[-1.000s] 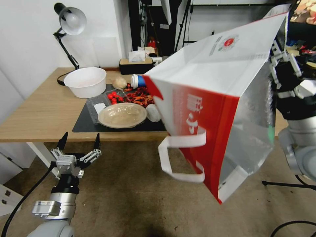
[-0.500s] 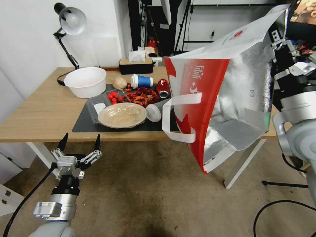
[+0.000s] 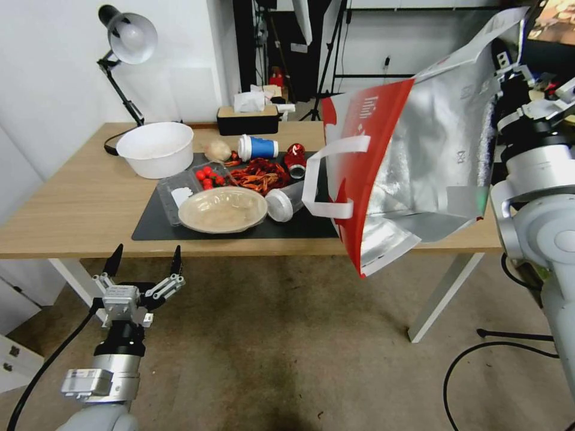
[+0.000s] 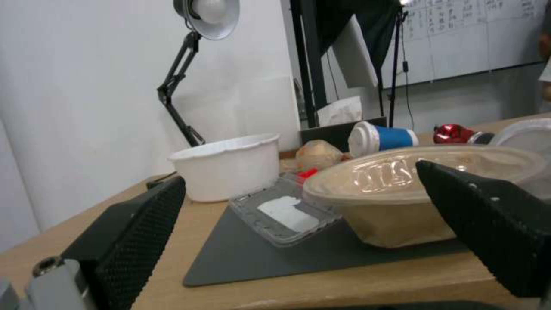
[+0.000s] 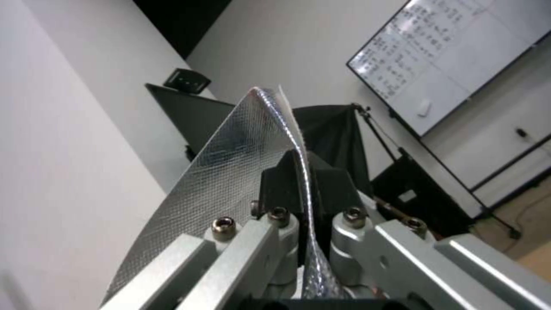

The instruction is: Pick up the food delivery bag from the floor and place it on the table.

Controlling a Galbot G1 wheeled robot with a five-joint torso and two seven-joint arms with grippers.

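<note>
Head view: one food delivery bag (image 3: 413,161).

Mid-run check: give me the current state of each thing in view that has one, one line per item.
food delivery bag: airborne, tilted, mouth open, foil showing, over the table's right end.
right gripper: jaws shut on the bag's rim.
left gripper: jaws open, low before the table.
blue cup: lidded, on its side.
red can: on its side.
desk lamp: cannot tell if lit.
</note>
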